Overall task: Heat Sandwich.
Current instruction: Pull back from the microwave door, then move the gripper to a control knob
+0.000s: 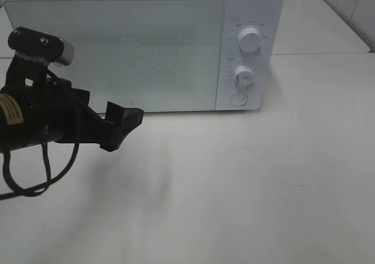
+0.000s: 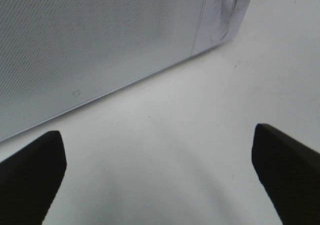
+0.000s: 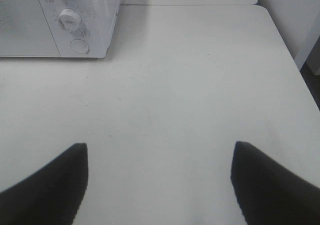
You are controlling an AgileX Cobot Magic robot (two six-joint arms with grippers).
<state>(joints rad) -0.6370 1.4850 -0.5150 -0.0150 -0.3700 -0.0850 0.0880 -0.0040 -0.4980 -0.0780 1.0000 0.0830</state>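
Left wrist: left gripper (image 2: 157,131) wide open.

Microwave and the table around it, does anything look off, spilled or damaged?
Nothing stands out. The microwave sits square on the table, door shut, knobs intact, no spills. No sandwich shows in any view.

bright, even light; soft shadows; mild blur.

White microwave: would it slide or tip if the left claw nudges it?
Probably stays put: the white boxy microwave sits wide and flat on the white table. Its smooth door likely offers the open left claw little grip.
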